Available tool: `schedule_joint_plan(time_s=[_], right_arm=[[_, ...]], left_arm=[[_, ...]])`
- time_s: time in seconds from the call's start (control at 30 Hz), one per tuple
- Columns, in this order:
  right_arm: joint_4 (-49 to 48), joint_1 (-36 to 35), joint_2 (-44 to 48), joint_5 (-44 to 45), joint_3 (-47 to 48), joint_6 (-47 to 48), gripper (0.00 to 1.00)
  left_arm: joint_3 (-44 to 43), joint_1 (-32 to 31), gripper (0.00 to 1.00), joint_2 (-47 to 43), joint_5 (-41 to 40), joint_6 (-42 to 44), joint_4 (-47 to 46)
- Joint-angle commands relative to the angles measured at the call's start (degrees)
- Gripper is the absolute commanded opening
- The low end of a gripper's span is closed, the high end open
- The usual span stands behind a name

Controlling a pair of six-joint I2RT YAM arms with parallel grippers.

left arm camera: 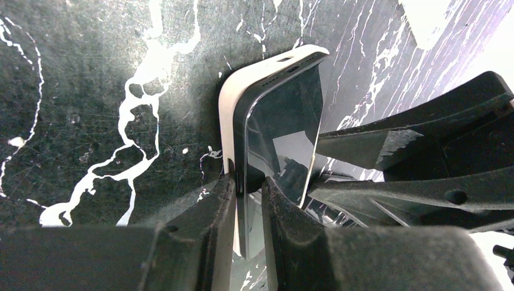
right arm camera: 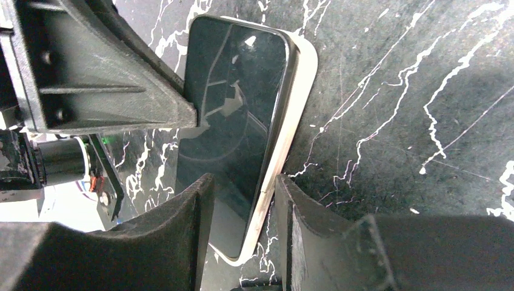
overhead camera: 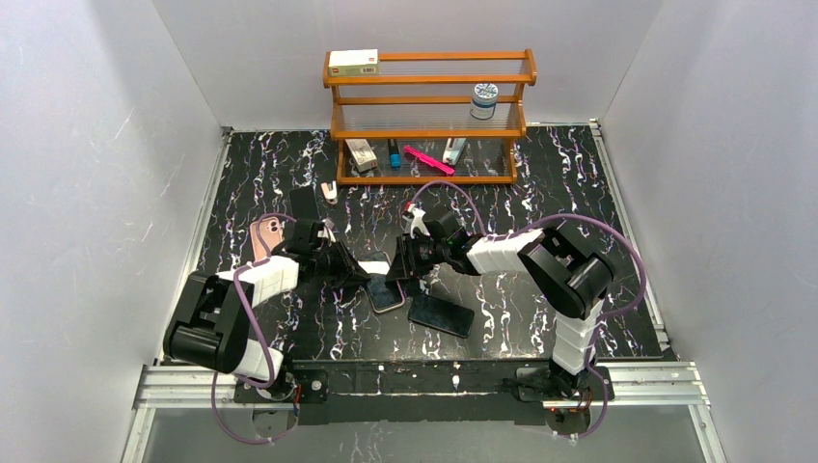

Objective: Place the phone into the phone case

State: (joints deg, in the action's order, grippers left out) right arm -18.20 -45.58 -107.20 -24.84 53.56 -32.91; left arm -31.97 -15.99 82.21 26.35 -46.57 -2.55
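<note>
A black phone [overhead camera: 386,294] lies mid-table, its one long side sunk in a cream phone case [right arm camera: 303,73] and the other side raised. My left gripper [left arm camera: 248,182] is shut on the phone [left arm camera: 285,133] at its long edge. One finger [left arm camera: 212,212] presses the case [left arm camera: 227,121] wall, the other rests on the screen. From the other side, my right gripper [right arm camera: 242,182] stands open astride the case's rim near the middle of its long side. One of its fingers is over the screen [right arm camera: 236,91], the other is outside the case, with gaps on both sides.
A second black phone [overhead camera: 442,314] lies just right of the work spot. A pink case [overhead camera: 263,237] and a black slab [overhead camera: 302,201] lie at the left. A wooden shelf [overhead camera: 429,116] with small items stands at the back.
</note>
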Motion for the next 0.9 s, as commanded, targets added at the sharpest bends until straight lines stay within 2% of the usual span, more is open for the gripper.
schedule_joint_plan(time_s=[0.0,0.27,0.47,0.63,0.87], right_arm=[[-5.5,-0.2,-2.0,-2.2,-0.4,-3.2,0.49],[-16.2,0.4,-1.6,-7.4,-2.7,-12.1,0.49],[-27.7,1.0,-2.0,-10.1,-5.9,-20.5,0.49],[-28.2,1.1,-2.6,-11.6,-5.0,-21.2,0.49],[-32.2,1.1,-4.0,-15.7,-4.8,-25.8,0.51]], left_arm=[[1.0,-1.4,0.15,-0.8,0.7,-1.0,1.1],[1.8,-1.4,0.13,-0.9,0.1,-0.8,4.7],[2.9,-1.4,0.20,-2.9,-0.6,1.9,7.4],[3.9,-1.4,0.18,-2.3,2.9,0.2,4.4],[4.2,-1.4,0.18,-2.8,3.2,0.1,4.3]])
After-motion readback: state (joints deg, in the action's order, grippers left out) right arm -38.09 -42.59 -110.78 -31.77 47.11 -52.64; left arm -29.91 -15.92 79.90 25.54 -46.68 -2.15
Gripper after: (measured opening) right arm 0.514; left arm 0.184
